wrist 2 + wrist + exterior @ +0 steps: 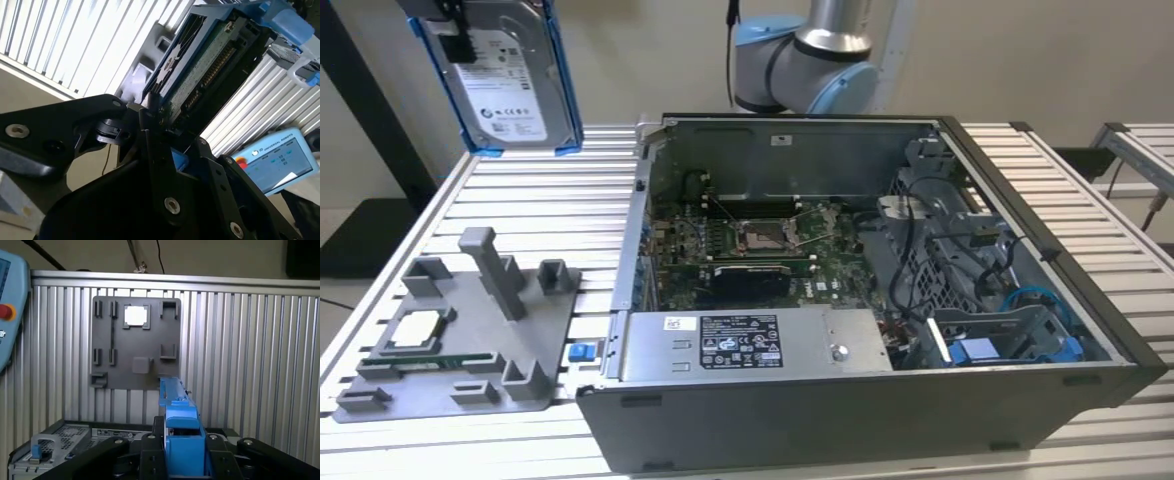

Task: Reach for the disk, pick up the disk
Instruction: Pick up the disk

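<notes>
The disk (507, 85), a silver-grey drive with a white label in a bright blue frame, hangs upright in the air above the far part of the table at the exterior view's left. My gripper (451, 35) is shut on its top edge. In the first wrist view the disk's blue frame edge (178, 425) stands between the black fingers (150, 452), high above the table. In the second wrist view the disk's green circuit-board underside (210, 65) runs away from the gripper (155, 117), which clamps it.
An open computer case (1067, 330) takes up the table's middle and the exterior view's right. A grey fixture tray (480, 385) with a small silver chip (416, 330) lies on the near left of the table. The arm's base (807, 60) stands behind the case. A teach pendant (275, 160) lies at the table's near left corner.
</notes>
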You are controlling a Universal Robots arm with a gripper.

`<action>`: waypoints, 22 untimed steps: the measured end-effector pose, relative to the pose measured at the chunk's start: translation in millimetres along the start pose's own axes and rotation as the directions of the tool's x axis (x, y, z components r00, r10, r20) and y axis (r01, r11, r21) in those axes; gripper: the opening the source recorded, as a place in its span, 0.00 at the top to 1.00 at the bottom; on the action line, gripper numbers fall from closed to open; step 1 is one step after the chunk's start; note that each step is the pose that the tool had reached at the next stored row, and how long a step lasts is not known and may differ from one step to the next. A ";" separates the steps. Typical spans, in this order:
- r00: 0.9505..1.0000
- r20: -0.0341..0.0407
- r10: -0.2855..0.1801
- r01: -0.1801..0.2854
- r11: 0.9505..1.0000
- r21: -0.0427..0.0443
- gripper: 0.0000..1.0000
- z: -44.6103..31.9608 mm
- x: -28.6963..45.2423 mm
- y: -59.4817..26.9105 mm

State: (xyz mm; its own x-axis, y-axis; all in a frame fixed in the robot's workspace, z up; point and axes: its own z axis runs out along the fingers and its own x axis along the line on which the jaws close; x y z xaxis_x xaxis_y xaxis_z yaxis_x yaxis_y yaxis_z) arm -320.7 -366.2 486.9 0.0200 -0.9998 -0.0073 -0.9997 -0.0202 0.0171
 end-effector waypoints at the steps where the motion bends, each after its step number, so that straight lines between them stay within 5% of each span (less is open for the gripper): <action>1: 1.000 0.000 0.000 0.000 1.000 0.000 1.00 -0.1 0.1 -4.4; 22: 1.000 0.000 0.000 0.000 1.000 0.000 1.00 -1.7 2.0 -100.0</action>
State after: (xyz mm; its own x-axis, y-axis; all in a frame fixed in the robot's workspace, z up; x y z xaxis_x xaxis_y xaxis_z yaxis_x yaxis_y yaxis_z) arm -220.7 -366.2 486.9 0.0201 -0.9998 -0.0073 -0.9996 -0.0202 0.0171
